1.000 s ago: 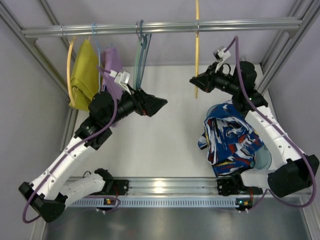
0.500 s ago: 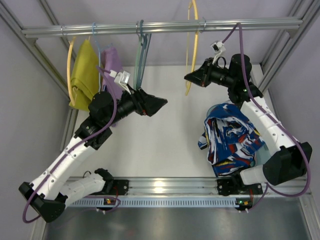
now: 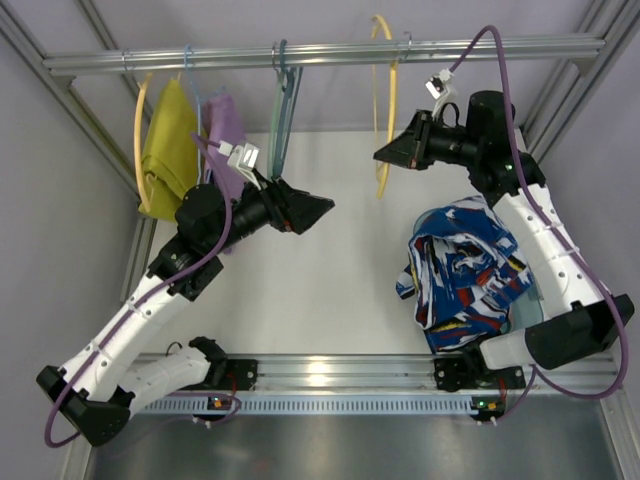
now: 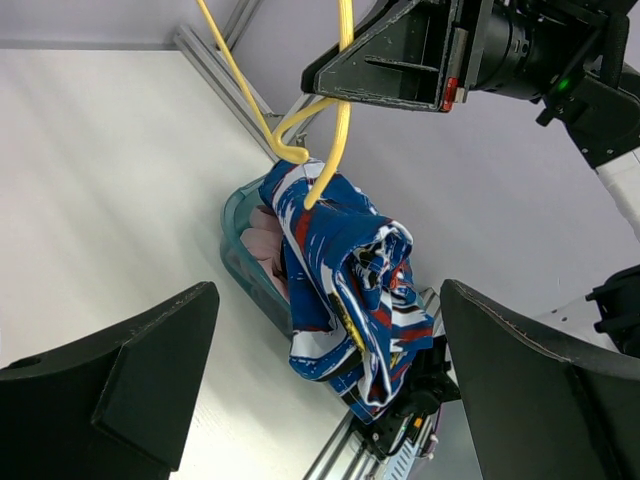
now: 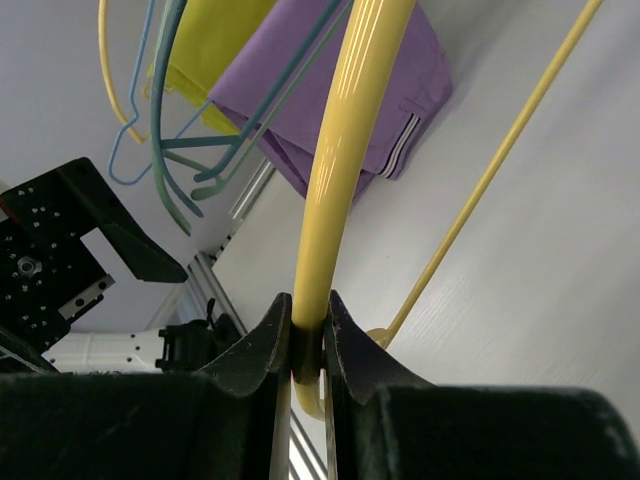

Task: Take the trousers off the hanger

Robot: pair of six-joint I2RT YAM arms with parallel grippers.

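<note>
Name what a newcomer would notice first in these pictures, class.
The printed trousers lie heaped at the right, near the right arm's base. Beyond them the right gripper is shut on the bare yellow hanger, below the rail. A mustard garment and a purple garment hang at the rail's left end.

The white table carries a teal tub toward its near right corner. The trousers lie crumpled in a heap over the tub, covering most of its rim and hanging down its left and near sides. A pink item shows inside the tub, partly under the cloth.
</note>
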